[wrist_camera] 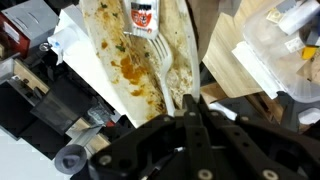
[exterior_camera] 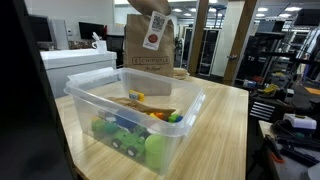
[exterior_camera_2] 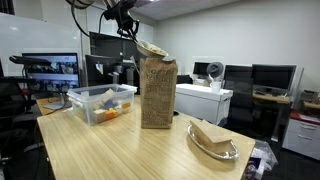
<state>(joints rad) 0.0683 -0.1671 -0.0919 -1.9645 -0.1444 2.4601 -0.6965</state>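
— While your hand (wrist_camera: 190,102) pinches the takeout bowl (wrist_camera: 160,52) by its rim, where does it sit?

— Over the open mouth of the paper bag (exterior_camera_2: 157,90) on the desk (exterior_camera_2: 120,150). I'd centre it between the greasy walls, clear of the folded lip.

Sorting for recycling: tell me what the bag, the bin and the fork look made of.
The bag: brown kraft paper, matte, with creased folds at the top. The bin: clear plastic, glossy; the toys show through its walls. The fork: white, probably plastic, smooth and thin-tined, its handle lying in the bowl.
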